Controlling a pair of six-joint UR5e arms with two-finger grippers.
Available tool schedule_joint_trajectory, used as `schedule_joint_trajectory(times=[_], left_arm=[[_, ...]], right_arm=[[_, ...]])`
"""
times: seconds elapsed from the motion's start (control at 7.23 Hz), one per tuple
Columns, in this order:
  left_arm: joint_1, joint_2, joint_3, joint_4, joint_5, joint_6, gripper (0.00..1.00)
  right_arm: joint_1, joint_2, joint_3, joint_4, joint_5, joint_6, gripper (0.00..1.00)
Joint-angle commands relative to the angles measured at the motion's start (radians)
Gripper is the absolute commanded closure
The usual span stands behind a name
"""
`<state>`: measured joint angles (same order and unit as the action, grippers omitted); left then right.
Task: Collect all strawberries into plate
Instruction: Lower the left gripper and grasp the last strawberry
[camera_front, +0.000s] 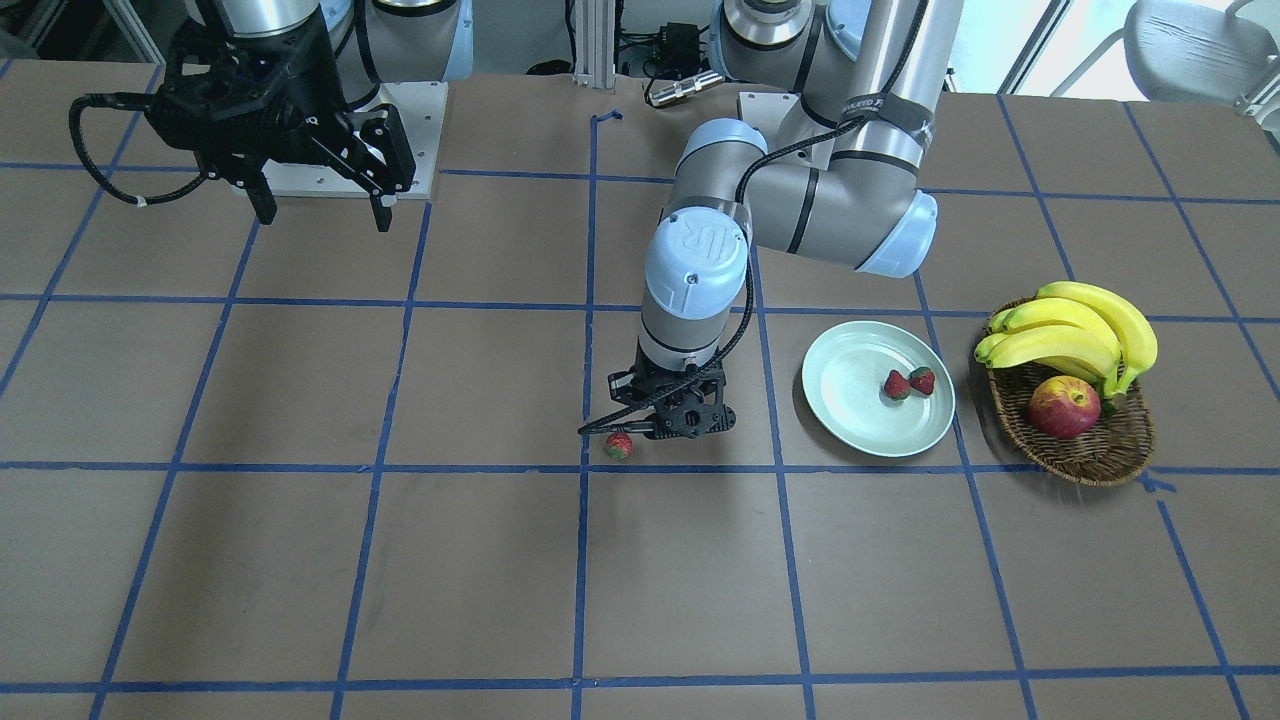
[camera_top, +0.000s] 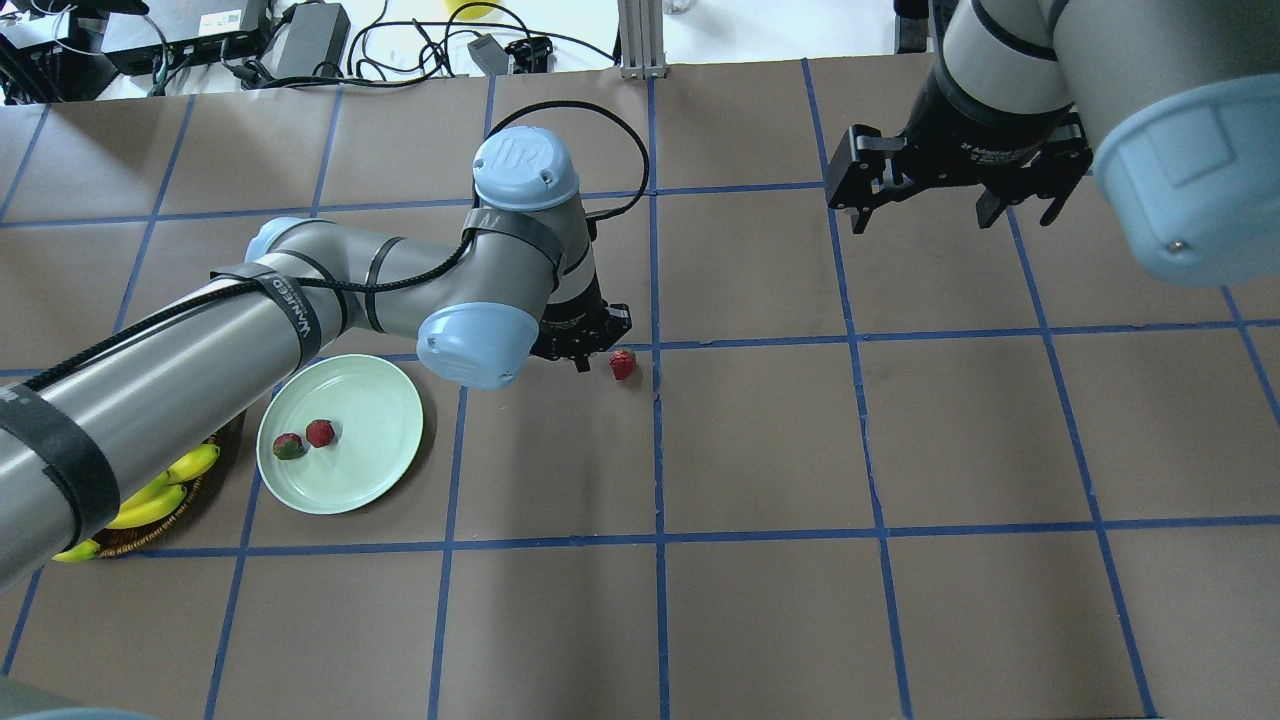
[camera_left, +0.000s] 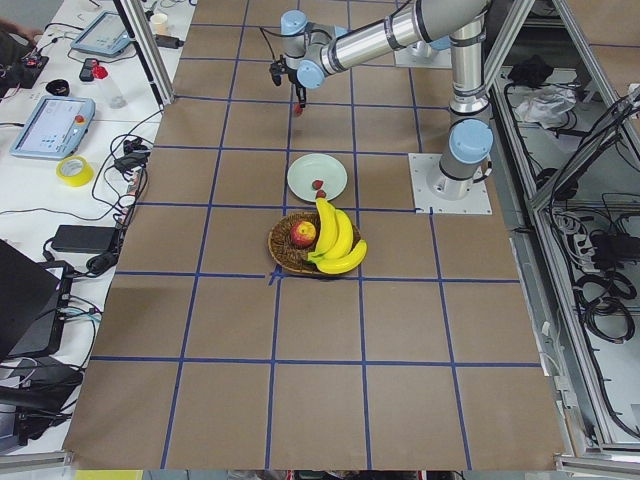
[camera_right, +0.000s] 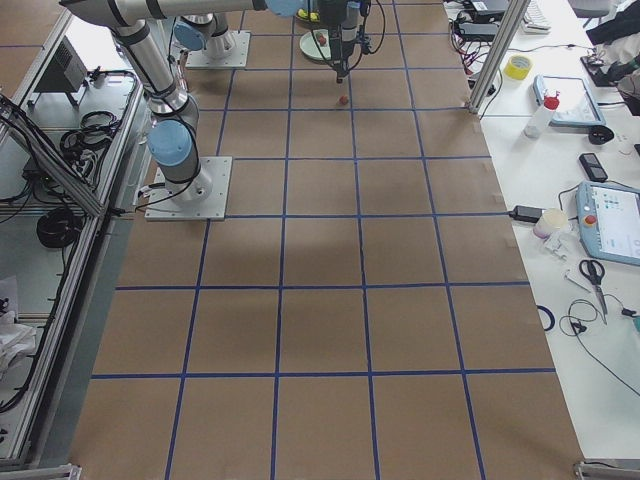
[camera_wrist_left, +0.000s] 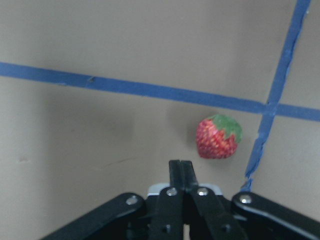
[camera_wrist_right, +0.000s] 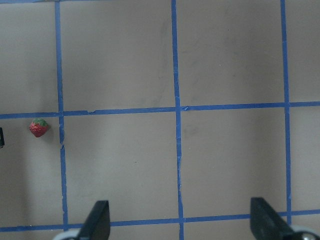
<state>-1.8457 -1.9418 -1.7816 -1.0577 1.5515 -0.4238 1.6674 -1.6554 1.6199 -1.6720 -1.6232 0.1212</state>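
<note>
Left gripper (camera_wrist_left: 180, 165) together, empty, just beside small red strawberry (camera_wrist_left: 217, 136); right gripper (camera_front: 323, 212) wide apart above brown blue-taped surface (camera_front: 300, 400)

We see the table (camera_top: 760, 620) from above, from across it, and along it from both ends. Our left wrist view sits close to a strawberry (camera_wrist_left: 217, 137); the higher right wrist view shares it.

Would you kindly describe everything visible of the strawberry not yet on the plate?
The lone strawberry is small, red and dimpled, with a green leafy cap. It lies on its side on the brown table, beside a crossing of blue tape lines. Only the table touches it; the left end effector, shut, is close by but apart.
</note>
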Motion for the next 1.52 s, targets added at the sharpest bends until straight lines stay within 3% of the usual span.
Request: schedule_joint_trajectory(times=[0.0, 0.14, 0.41, 0.83, 0.97, 1.11, 1.24, 1.38], left_arm=[[0.005, -0.009, 0.01, -0.007, -0.001, 0.007, 0.17], [0.003, -0.025, 0.002, 0.02, -0.001, 0.016, 0.0], [0.003, -0.069, 0.004, 0.164, -0.022, 0.152, 0.0], [-0.006, -0.14, -0.001, 0.248, -0.065, 0.152, 0.03], [-0.012, -0.153, -0.019, 0.246, -0.065, 0.155, 0.13], [-0.012, -0.155, -0.021, 0.249, -0.067, 0.154, 0.31], [-0.012, -0.154, -0.018, 0.252, -0.067, 0.154, 0.69], [-0.012, -0.149, -0.015, 0.252, -0.065, 0.154, 1.0]], right_arm=[[0.0, 0.0, 0.0, 0.0, 0.0, 0.0, 0.0], [0.0, 0.0, 0.0, 0.0, -0.001, 0.0, 0.0], [0.0, 0.0, 0.0, 0.0, -0.001, 0.0, 0.0], [0.0, 0.0, 0.0, 0.0, -0.001, 0.0, 0.0], [0.0, 0.0, 0.0, 0.0, -0.003, 0.0, 0.0], [0.0, 0.0, 0.0, 0.0, -0.003, 0.0, 0.0], [0.0, 0.0, 0.0, 0.0, -0.003, 0.0, 0.0], [0.0, 0.0, 0.0, 0.0, -0.003, 0.0, 0.0]])
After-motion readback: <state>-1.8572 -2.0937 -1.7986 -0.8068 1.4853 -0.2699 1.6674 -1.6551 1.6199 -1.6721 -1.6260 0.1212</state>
